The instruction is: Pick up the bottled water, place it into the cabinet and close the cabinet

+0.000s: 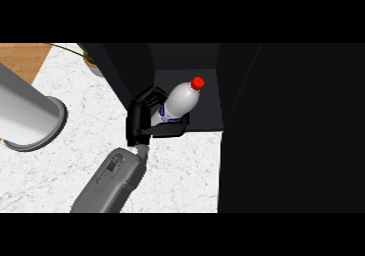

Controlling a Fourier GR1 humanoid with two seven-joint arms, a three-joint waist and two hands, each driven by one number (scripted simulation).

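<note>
White marble counter [177,170] runs up to a dark cabinet [288,125], where the robot's left hand [144,117], fingers curled around the bottled water [177,102], holds the red-capped bottle tilted at the cabinet's open compartment.

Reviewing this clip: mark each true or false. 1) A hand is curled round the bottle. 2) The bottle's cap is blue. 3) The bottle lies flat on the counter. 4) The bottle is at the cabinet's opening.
1) True: the hand curls round the bottled water.
2) False: the cap is red.
3) False: it is held, tilted, above the white counter.
4) True: it is at the dark cabinet's opening.
</note>
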